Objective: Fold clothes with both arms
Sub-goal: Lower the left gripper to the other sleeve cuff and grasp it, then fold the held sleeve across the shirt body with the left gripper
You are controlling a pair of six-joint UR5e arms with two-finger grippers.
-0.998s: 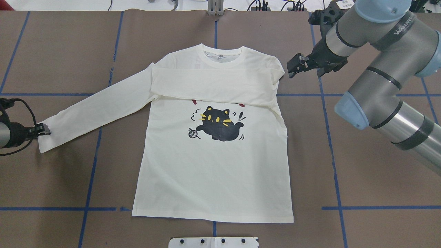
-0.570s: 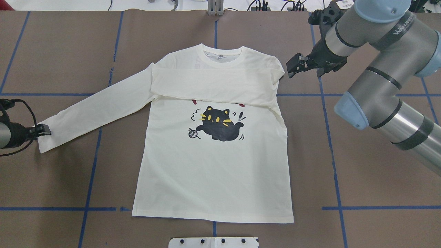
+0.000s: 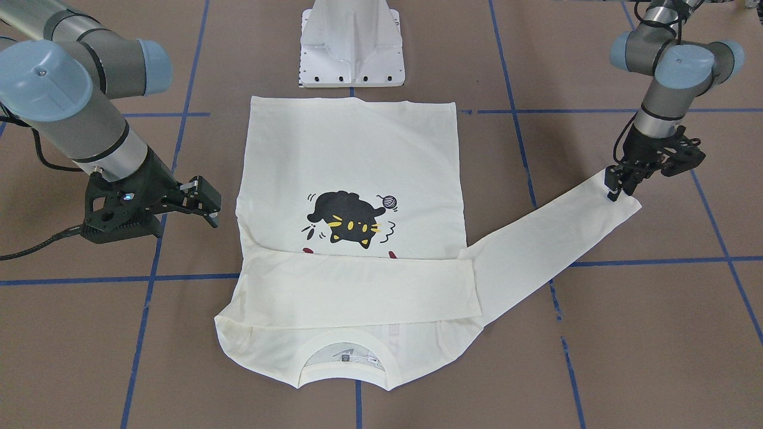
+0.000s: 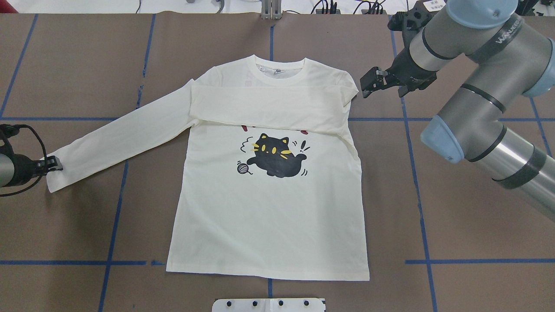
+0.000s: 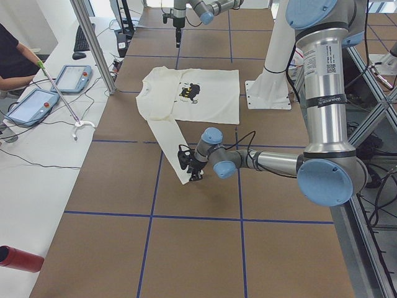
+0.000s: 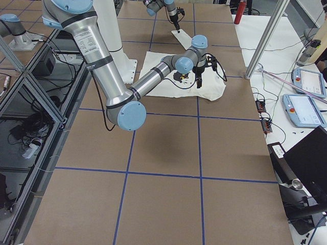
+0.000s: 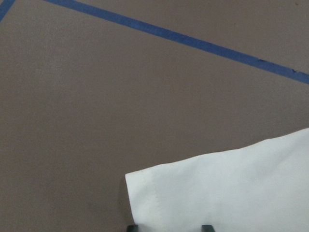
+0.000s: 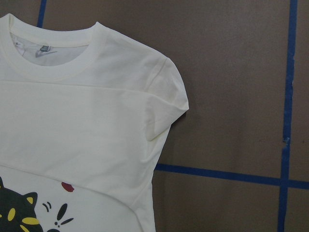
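Long-sleeved T-shirt (image 4: 269, 216) flat on brown table (image 4: 65, 65), one sleeve folded across chest, left gripper (image 3: 613, 192) at outstretched cuff, fingertips (image 7: 207, 228) about half open, right gripper (image 4: 367, 84) spread wide beside shoulder.

Robotics lab: blue-taped table (image 4: 86, 65), teach pendants (image 6: 302, 109), aluminium framing (image 5: 93, 43).

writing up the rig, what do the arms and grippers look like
The right arm and left arm are grey-and-silver tubes with light-blue joint caps and black bands; the right has white lettering, the left a QR sticker. The right gripper and left gripper are black with black cables; a blue light glows on the right one.
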